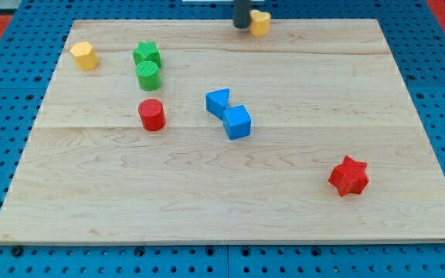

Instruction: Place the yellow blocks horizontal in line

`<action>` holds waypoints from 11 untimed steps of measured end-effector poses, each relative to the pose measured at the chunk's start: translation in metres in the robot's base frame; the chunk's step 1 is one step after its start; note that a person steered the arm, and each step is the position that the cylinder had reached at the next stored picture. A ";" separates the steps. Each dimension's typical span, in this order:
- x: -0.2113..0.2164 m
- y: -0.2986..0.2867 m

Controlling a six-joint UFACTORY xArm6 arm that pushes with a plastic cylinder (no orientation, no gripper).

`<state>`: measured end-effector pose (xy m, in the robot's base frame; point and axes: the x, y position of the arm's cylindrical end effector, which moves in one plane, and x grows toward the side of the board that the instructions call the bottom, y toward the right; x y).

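A yellow hexagonal block [84,55] sits near the board's top left corner. A second yellow block [260,22], shape unclear, sits at the board's top edge, right of the middle. My tip [241,25] stands at the top edge, touching or almost touching that block's left side. The rod's upper part runs out of the view's top. The two yellow blocks lie far apart, the left one a little lower in the view.
A green star block [147,53] and a green cylinder [147,75] stand close together right of the yellow hexagon. A red cylinder [151,114] lies below them. A blue triangular block [218,102] and blue cube [237,122] touch mid-board. A red star [349,175] sits at lower right.
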<state>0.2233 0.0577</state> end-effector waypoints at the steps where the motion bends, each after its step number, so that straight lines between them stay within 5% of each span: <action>1: 0.064 0.027; 2: 0.010 0.081; 3: -0.032 0.069; 6: -0.031 -0.124; 7: -0.002 -0.178; 11: 0.056 -0.210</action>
